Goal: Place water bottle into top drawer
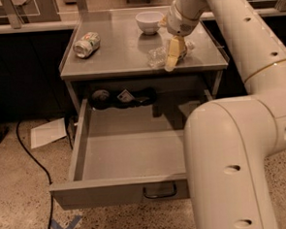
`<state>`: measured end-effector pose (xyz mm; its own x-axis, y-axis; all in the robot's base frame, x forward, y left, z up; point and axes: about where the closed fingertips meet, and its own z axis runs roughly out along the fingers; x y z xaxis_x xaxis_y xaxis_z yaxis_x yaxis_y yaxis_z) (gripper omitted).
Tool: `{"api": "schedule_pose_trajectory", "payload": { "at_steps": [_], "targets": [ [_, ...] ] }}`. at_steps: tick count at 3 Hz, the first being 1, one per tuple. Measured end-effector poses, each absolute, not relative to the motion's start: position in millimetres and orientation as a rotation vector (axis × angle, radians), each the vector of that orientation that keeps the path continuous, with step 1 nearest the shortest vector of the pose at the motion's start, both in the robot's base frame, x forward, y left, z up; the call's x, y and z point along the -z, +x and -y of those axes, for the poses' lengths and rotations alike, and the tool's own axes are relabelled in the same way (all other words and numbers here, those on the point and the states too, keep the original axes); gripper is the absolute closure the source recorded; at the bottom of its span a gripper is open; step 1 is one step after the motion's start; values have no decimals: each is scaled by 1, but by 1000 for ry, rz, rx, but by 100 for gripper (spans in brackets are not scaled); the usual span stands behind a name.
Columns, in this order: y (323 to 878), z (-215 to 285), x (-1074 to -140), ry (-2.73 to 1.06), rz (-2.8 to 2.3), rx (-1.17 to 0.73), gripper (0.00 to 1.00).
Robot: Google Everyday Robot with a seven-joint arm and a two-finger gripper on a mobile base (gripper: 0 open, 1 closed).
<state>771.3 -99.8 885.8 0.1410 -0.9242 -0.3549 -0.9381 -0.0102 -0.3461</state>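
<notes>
Dim, warm light, perhaps from overhead; soft shadow beneath the hand [171, 64] low over the tabletop [120, 55].

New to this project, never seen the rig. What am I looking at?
One camera looks down at a grey table. The big white limb is the robot's single arm; its gripper is at a clear bottle lying on the tabletop. It is open, not gripping the bottle. Also on top: a dented can and a white bowl. Below, the drawer stands open, dark items at its back.
</notes>
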Motion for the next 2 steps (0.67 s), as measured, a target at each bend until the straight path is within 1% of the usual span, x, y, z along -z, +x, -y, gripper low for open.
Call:
{"api": "schedule_pose_trajectory", "payload": {
  "at_steps": [1,2],
  "targets": [
    [790,89,-868,-1944,-1765,-34,0],
    [799,88,-853,-1913,-1775,-71,0]
  ]
}}
